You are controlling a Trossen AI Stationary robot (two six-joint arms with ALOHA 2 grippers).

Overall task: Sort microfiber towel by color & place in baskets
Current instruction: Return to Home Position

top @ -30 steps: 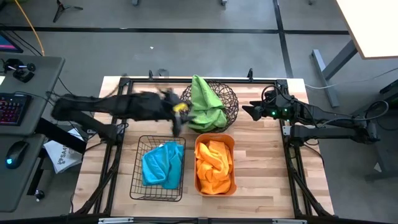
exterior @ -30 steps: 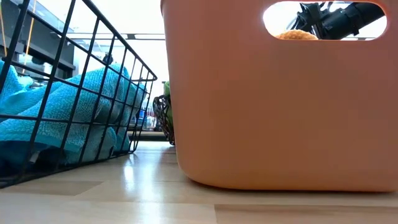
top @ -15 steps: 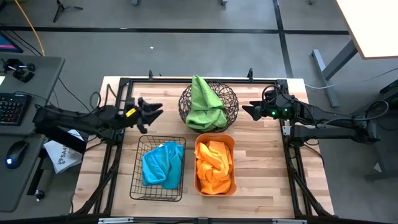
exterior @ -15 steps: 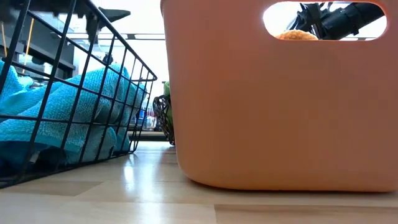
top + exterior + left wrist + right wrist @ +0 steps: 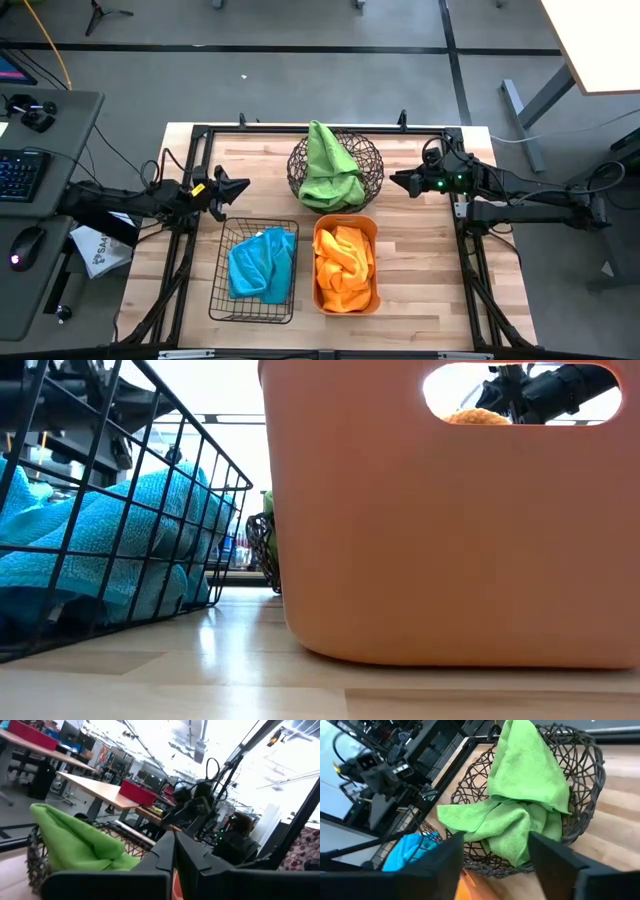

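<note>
The left gripper [image 5: 238, 186] hangs empty to the left of the round bowl [image 5: 372, 160]. Its two dark fingers are pressed together and their tips point toward the bowl. The right gripper [image 5: 398, 180] sits just right of the same bowl, fingers about half open with nothing between them.

The bowl is dark-brown wire woven in loose loops. Bright green towels [image 5: 328, 172] are heaped in it, soft and creased, with one peak standing above the rim.

In the high view, a rectangular black wire-grid basket [image 5: 225, 240] lies below the bowl and to its left, holding crumpled sky-blue towels [image 5: 262, 264]. Straight below the bowl stands a smooth salmon-orange plastic tub [image 5: 317, 262] with a handle slot cut in its wall, holding rumpled orange towels [image 5: 345, 262].

That makes three containers, one colour in each. How many cloths make up each heap cannot be told. All stand on a pale wood-plank table [image 5: 425, 285].
</note>
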